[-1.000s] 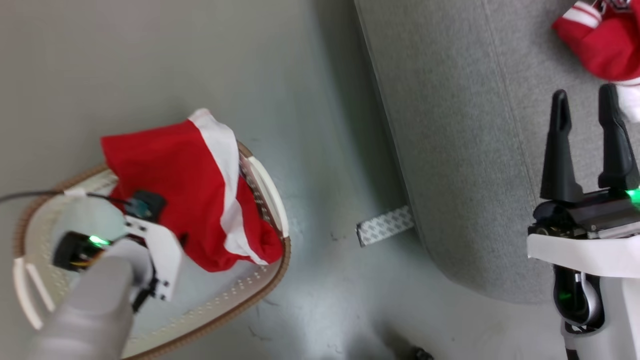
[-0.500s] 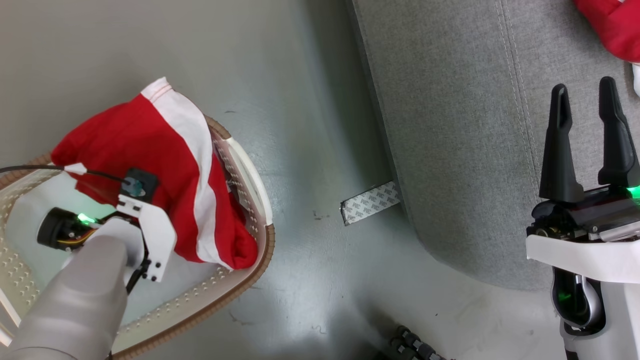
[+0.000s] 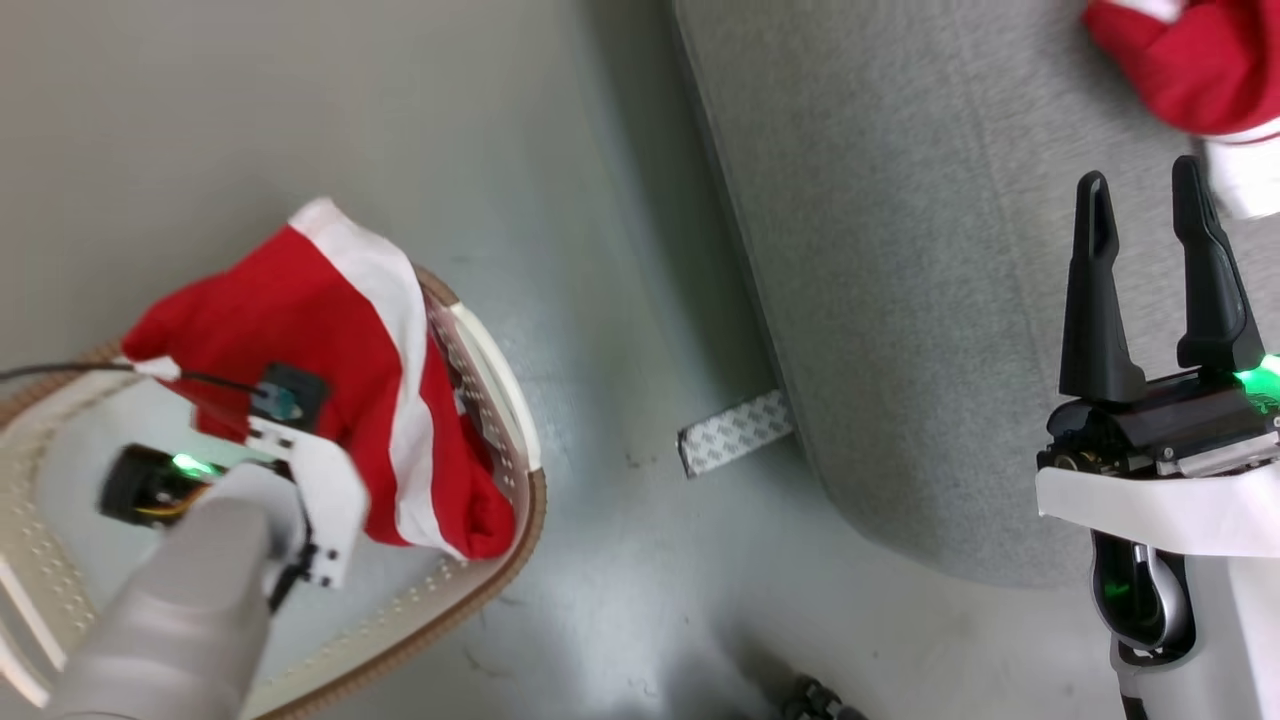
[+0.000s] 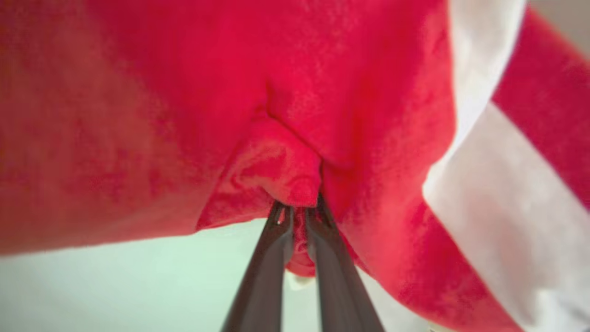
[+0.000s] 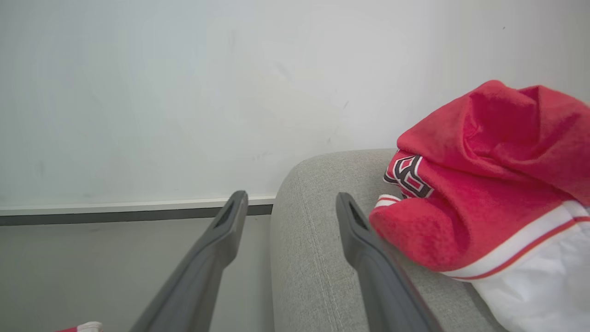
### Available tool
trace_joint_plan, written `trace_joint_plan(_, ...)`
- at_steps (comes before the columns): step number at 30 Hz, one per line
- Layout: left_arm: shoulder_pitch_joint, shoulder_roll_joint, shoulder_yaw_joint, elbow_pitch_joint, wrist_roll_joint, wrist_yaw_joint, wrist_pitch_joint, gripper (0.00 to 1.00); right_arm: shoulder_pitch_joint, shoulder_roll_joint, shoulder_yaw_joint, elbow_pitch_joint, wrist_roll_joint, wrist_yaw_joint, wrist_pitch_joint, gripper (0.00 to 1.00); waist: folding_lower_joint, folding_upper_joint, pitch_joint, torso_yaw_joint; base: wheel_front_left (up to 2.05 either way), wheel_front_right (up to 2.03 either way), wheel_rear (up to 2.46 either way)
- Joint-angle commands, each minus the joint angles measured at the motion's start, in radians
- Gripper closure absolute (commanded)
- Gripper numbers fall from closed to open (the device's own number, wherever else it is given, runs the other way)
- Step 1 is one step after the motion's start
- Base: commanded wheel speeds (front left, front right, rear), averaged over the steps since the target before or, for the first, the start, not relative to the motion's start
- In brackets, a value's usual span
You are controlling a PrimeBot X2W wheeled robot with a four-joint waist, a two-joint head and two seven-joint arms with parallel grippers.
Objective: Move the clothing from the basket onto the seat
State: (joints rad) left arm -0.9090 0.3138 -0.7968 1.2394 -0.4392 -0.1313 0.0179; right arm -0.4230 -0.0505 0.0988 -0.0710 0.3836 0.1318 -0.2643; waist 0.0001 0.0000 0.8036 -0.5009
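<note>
A red garment with a white stripe (image 3: 330, 380) lies draped over the right rim of the white basket (image 3: 500, 560) on the floor. My left gripper (image 4: 299, 213) is shut on a bunched fold of this red clothing (image 4: 276, 166), and my left forearm (image 3: 190, 600) reaches over the basket. The grey seat (image 3: 900, 250) stands to the right, with another red and white garment (image 3: 1180, 60) on it. My right gripper (image 3: 1140, 185) hovers open above the seat, its fingers empty. In the right wrist view the right gripper (image 5: 291, 198) sits just left of that garment (image 5: 484, 198) on the seat (image 5: 318, 249).
A patterned strip of tape (image 3: 735, 445) lies on the grey floor between basket and seat. A thin black cable (image 3: 60, 370) runs to the left wrist. A pale wall (image 5: 230, 92) rises behind the seat.
My left gripper has closed on a fold of the red garment in the basket. The head camera has shifted a little. The right gripper stays open over the seat.
</note>
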Motion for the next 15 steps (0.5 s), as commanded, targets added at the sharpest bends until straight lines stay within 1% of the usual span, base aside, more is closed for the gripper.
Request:
trace_joint_plan(1,0.018,-0.013,-0.001,-0.004,-0.013,0.002,-0.020,1.00,-0.004,0.000,-0.002,0.007,-0.013,-0.002,0.000,0.00,-0.0001,0.0000,-0.046,0.022,0.00,0.00,0.00)
trace_joint_plan(6,0.062,-0.056,-0.019,-0.037,-0.062,0.002,-0.092,1.00,0.010,-0.001,-0.009,0.035,-0.073,-0.002,0.000,0.00,-0.0001,0.0000,-0.164,0.069,0.00,0.00,0.00)
trace_joint_plan(15,0.188,-0.128,-0.095,-0.126,-0.197,0.002,-0.202,1.00,0.074,-0.001,-0.037,0.097,-0.165,-0.002,0.000,0.00,-0.0001,0.0000,-0.435,0.159,0.00,0.00,0.00)
